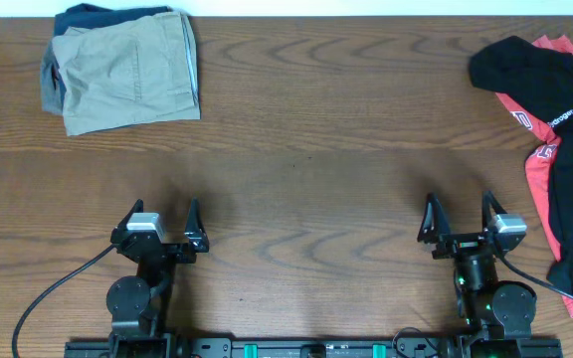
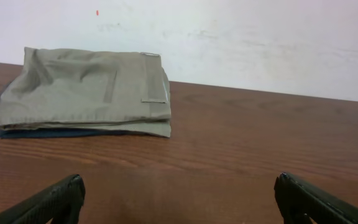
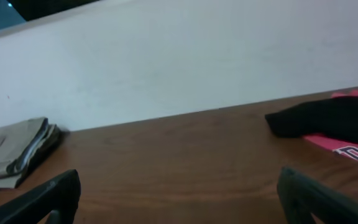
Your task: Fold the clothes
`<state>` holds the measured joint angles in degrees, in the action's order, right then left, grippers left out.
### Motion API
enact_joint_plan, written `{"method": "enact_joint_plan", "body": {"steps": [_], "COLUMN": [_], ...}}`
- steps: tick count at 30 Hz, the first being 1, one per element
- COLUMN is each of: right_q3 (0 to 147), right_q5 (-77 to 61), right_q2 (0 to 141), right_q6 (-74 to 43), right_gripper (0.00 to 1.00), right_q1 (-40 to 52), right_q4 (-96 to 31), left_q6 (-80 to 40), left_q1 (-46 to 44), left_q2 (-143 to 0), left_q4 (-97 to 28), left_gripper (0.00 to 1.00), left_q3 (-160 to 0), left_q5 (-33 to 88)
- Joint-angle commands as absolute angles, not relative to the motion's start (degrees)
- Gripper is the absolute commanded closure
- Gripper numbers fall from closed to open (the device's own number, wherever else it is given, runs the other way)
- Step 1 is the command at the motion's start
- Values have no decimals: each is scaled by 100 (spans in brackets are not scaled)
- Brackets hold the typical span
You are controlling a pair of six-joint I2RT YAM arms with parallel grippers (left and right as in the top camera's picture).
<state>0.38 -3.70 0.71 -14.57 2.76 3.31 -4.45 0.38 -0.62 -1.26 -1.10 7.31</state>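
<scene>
2 arms rest at the near edge of the wooden table (image 1: 306, 149), and neither touches any cloth. The left gripper (image 1: 163, 214) has its jaws spread wide with nothing between them; the right gripper (image 1: 458, 209) is spread the same way, also holding nothing.

The khaki shorts (image 1: 127, 70) lie folded in a flat stack at the far left corner, well apart from both grippers. They sit on top of the navy shorts (image 2: 55, 132), of which only an edge shows beneath, so how that piece is folded is hard to say.

At the far right, the black and red sportswear (image 1: 555, 129) lies unfolded and rumpled, running down the table's right side past the right arm.
</scene>
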Motion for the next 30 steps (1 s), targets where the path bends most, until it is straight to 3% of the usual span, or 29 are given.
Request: {"method": "enact_joint_plan", "body": {"steps": [1, 5, 30], "right_q3": [27, 32, 32], "right_q5": [-451, -432, -434], "right_q2": [27, 27, 30], "right_q6": [-1232, -880, -869], "right_gripper": [1, 1, 1], "right_q1": [344, 340, 340], "right_q4": [185, -421, -392], "left_q6": [-410, -408, -408], "left_q1": [73, 73, 73], "left_q2": [-27, -27, -27], "left_q4": [-338, -336, -336], "left_gripper": [2, 2, 2], "left_q3": [-23, -23, -23], "left_q5": [792, 792, 792]}}
